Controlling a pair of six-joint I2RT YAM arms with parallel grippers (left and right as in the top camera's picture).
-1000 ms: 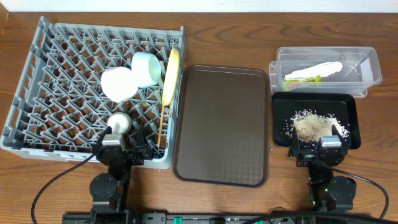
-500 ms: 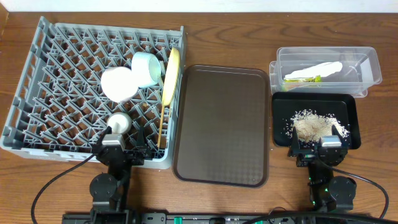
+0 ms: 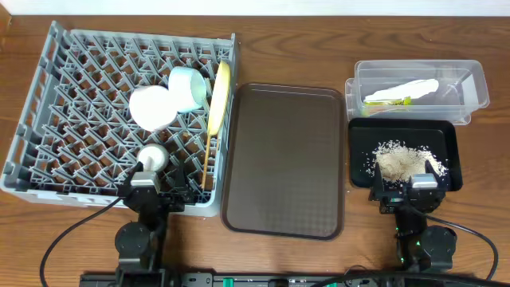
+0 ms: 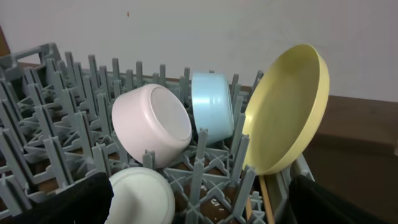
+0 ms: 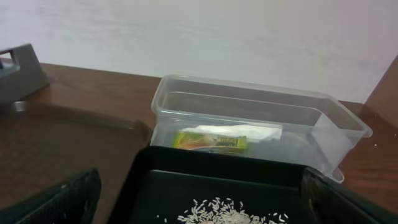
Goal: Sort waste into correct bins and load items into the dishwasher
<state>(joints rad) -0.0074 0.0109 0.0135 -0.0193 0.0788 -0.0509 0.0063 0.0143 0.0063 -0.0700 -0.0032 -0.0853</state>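
partly hidden: chopsticks (image 3: 209,156) ran as two thin wooden lines under the yellow plate (image 3: 219,97)
cut off: small white cup (image 3: 153,158) was clipped by the bottom edge in the left wrist view; both wrist views caught only dark finger edges in the lower corners
hard to read: wrapper (image 3: 390,100) sat partly under the napkin (image 3: 415,87); near edge of the crumbs (image 3: 401,163) was covered by the right gripper (image 3: 408,191)
counts: 1 plate, 2 bowls, 1 cup, 1 napkin, 1 wrapper, 1 crumb pile plus loose grains; 2 chopsticks
dish rack (image 3: 72,76): at 9 o'clock of the brown tray (image 3: 284,159) on the surface; it held all the dishes
rack load: white bowl (image 3: 151,108) on its side, touching the light blue bowl (image 3: 188,86) at its 1 o'clock; plate on edge along the rack's 3 o'clock wall; cup at the bowl's 6 o'clock
clear tub (image 3: 474,80): at 2 o'clock of the brown tray; napkin and wrapper inside
black tray (image 3: 360,135): just at 6 o'clock of the tub; crumbs inside
left gripper (image 3: 153,190): at the rack's 6 o'clock rim, jaws spread wide, nothing between them
right gripper: at the black tray's 6 o'clock rim, jaws spread wide, nothing between them
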